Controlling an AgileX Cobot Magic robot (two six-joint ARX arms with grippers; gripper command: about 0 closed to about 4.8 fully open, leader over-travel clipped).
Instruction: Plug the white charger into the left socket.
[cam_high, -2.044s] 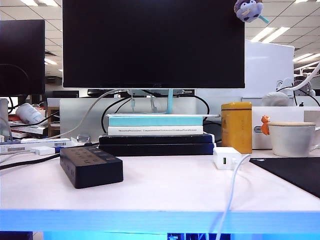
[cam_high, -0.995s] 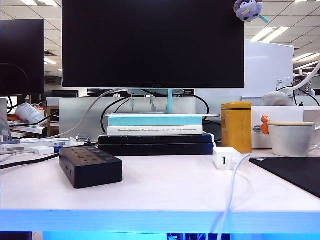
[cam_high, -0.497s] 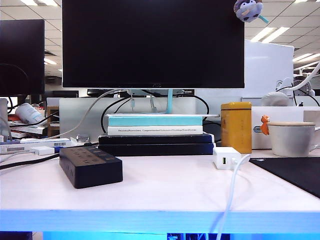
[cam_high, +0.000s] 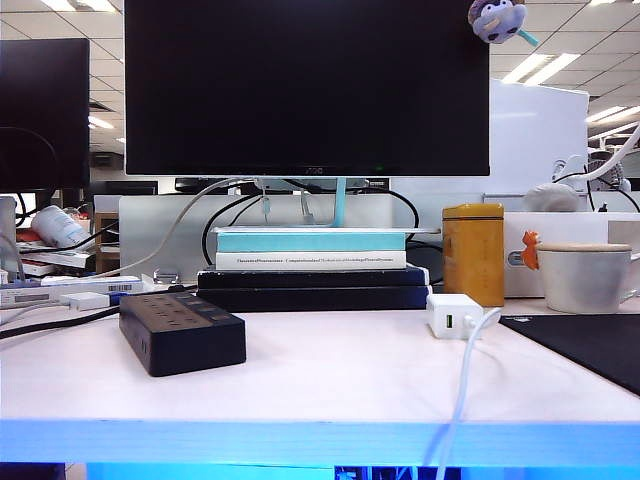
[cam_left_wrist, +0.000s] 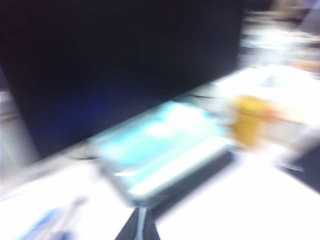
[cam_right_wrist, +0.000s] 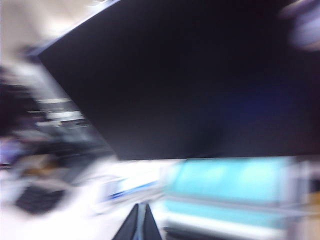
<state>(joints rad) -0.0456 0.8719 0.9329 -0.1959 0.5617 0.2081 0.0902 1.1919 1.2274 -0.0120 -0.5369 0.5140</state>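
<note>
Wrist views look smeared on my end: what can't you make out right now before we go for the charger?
- Left wrist view: blurred; left gripper tips shut, cut off by the edge.
- Right wrist view: blurred; right gripper likewise.
- Exterior view: neither arm in frame; white charger prongs hidden; power strip top foreshortened, left socket indistinct.

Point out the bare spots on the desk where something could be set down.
Free: the white desk between the power strip and the white charger, up to the front edge, left of the charger's cable. Crowded: the back row under the monitor, with stacked books, yellow tin, mug.
</note>
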